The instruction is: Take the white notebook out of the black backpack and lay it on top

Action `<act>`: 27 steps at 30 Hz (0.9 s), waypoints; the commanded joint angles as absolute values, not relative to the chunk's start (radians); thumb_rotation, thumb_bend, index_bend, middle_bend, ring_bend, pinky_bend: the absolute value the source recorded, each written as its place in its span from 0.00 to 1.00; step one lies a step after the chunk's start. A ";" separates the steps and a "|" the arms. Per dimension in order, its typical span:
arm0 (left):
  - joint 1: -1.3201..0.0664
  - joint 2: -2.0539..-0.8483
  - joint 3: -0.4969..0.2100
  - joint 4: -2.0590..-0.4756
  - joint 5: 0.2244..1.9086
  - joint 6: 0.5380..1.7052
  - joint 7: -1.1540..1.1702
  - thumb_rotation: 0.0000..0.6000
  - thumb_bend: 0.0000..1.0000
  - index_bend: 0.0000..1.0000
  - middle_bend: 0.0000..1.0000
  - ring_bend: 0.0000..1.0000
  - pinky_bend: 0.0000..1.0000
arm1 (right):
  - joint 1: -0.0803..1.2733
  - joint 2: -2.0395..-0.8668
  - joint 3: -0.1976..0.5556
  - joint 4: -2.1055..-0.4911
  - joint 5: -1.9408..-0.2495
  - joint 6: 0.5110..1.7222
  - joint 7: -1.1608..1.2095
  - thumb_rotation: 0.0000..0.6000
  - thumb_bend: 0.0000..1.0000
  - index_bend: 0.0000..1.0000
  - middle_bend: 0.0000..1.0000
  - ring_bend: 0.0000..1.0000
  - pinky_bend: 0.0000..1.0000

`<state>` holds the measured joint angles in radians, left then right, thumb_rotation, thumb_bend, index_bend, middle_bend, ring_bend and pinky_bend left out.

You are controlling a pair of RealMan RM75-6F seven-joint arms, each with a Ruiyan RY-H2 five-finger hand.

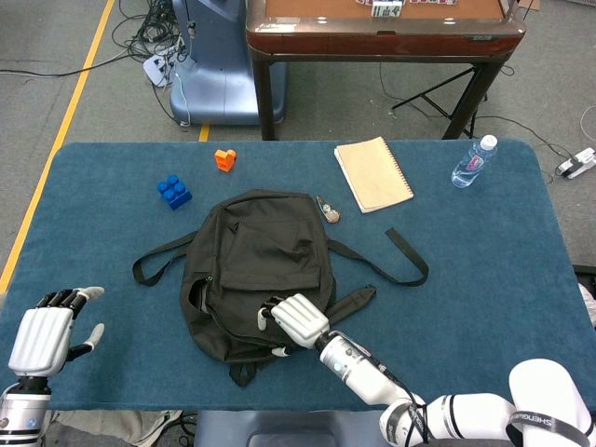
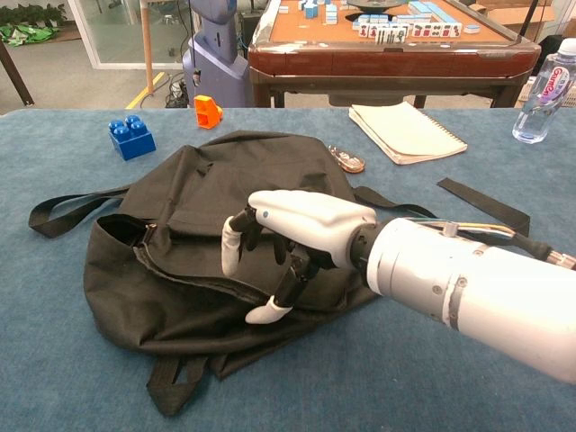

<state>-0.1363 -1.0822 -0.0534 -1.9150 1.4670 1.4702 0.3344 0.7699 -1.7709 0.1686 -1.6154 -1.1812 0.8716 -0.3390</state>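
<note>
The black backpack [image 1: 251, 251] lies flat in the middle of the blue table, its straps spread to both sides. An opening gapes at its near left side [image 2: 126, 236]; nothing white shows inside. My right hand [image 1: 294, 322] hovers over the bag's near edge, fingers apart and curled down, the fingertips [image 2: 230, 256] at the fabric [image 2: 180, 198], holding nothing. My left hand [image 1: 45, 333] is open at the near left table corner, away from the bag. A cream spiral notebook [image 1: 372, 174] lies on the table behind the bag to the right, also in the chest view [image 2: 407, 131].
A water bottle [image 1: 473, 162] stands at the back right. A blue block [image 1: 174, 191] and an orange block [image 1: 224, 159] sit behind the bag at left. A small keychain-like object [image 1: 328, 210] lies by the bag's top right. A wooden table [image 1: 382, 33] stands beyond.
</note>
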 commanded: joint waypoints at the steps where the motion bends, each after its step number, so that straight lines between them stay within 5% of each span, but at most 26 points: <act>1: -0.136 -1.081 -0.053 -1.914 1.466 1.470 0.334 1.00 0.33 0.37 0.38 0.31 0.29 | 0.771 -1.768 0.171 -1.613 -1.181 0.879 -0.335 1.00 0.32 0.46 0.36 0.26 0.39; 14: -0.139 -1.086 -0.051 -1.918 1.473 1.466 0.348 1.00 0.33 0.37 0.38 0.31 0.29 | 0.768 -1.758 0.176 -1.594 -1.179 0.917 -0.313 1.00 0.55 0.60 0.42 0.27 0.39; 27: -0.209 -1.079 -0.089 -1.919 1.509 1.411 0.335 1.00 0.33 0.37 0.38 0.31 0.29 | 0.770 -1.701 0.259 -1.565 -1.153 0.952 -0.245 1.00 0.57 0.69 0.48 0.31 0.39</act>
